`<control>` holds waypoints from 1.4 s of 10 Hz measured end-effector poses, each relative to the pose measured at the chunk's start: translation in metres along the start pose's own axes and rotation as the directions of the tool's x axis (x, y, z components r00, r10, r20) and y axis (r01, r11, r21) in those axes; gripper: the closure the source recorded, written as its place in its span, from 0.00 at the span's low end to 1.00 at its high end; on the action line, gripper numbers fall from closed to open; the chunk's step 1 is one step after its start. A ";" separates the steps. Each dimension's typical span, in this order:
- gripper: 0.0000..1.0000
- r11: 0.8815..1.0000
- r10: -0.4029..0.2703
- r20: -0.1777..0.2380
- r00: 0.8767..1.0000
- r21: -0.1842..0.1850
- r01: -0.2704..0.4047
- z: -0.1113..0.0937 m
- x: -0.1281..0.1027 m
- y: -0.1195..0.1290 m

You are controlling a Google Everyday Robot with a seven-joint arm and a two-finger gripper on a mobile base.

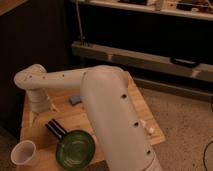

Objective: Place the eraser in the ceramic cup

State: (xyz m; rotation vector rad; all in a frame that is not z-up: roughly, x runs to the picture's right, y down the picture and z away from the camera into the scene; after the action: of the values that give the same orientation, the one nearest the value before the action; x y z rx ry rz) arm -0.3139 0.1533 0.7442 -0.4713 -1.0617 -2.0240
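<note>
As I judge it, nothing is done yet: the eraser (pixel 56 129) lies on the worktop (pixel 136 107), outside the cup (pixel 24 152), with my claw (pixel 34 116) just beside it, grip state untellable.

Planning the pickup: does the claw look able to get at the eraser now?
Probably yes: the claw hangs just up-left of the eraser, which lies uncovered beside the green plate, nothing between.
</note>
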 end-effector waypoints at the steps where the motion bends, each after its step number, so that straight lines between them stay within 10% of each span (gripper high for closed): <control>1: 0.20 1.000 0.001 0.000 1.000 0.000 -0.001 0.000 0.000 0.001; 5: 0.20 1.000 -0.017 -0.019 1.000 -0.001 0.017 0.001 -0.001 0.002; 10: 0.20 0.997 -0.068 -0.275 0.959 0.025 0.078 0.015 -0.017 0.054; 14: 0.20 0.991 -0.136 -0.259 0.956 -0.019 0.136 0.017 -0.001 0.036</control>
State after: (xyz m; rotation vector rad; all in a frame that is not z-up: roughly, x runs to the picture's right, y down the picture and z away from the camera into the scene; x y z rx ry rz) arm -0.2855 0.1555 0.7723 -0.1284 -0.9521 -2.1370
